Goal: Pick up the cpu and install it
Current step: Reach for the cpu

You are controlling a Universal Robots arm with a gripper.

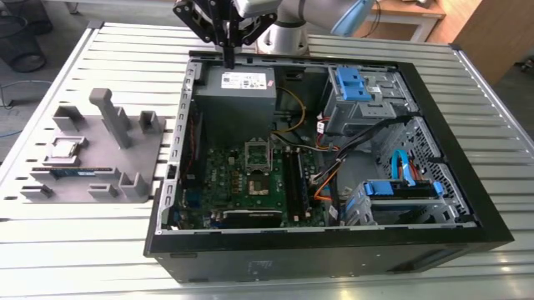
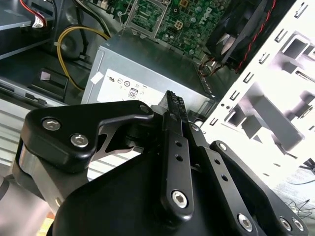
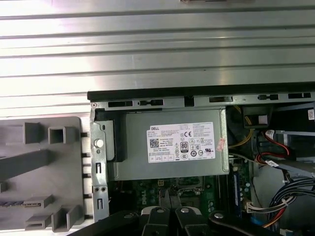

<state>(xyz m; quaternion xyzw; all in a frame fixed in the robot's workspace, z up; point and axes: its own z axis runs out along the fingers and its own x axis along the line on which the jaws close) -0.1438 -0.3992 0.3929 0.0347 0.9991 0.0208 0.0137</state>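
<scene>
The cpu [image 1: 67, 148], a small silver square, lies in a recess of the grey holder [image 1: 125, 159] on the table at the exterior view's left. My gripper [image 1: 227, 57] hangs above the far edge of the open computer case [image 1: 434, 206], over the grey power supply [image 1: 240, 81], far from the cpu. Its two black fingers [image 2: 173, 110] are pressed together with nothing between them, and their tips [image 3: 161, 199] point at the power supply [image 3: 172, 145]. On the green motherboard [image 1: 219, 181] the socket [image 1: 259, 183] lies bare, with its silver hinged frame [image 1: 257, 152] swung up.
A long green-and-blue memory stick [image 1: 75, 170] lies on the holder just in front of the cpu, among upright grey posts [image 1: 107, 112]. Blue drive brackets [image 1: 354, 84], cable bundles [image 1: 367, 140] and black memory slots [image 1: 294, 178] crowd the case. The slatted metal table [image 1: 75, 250] surrounds everything.
</scene>
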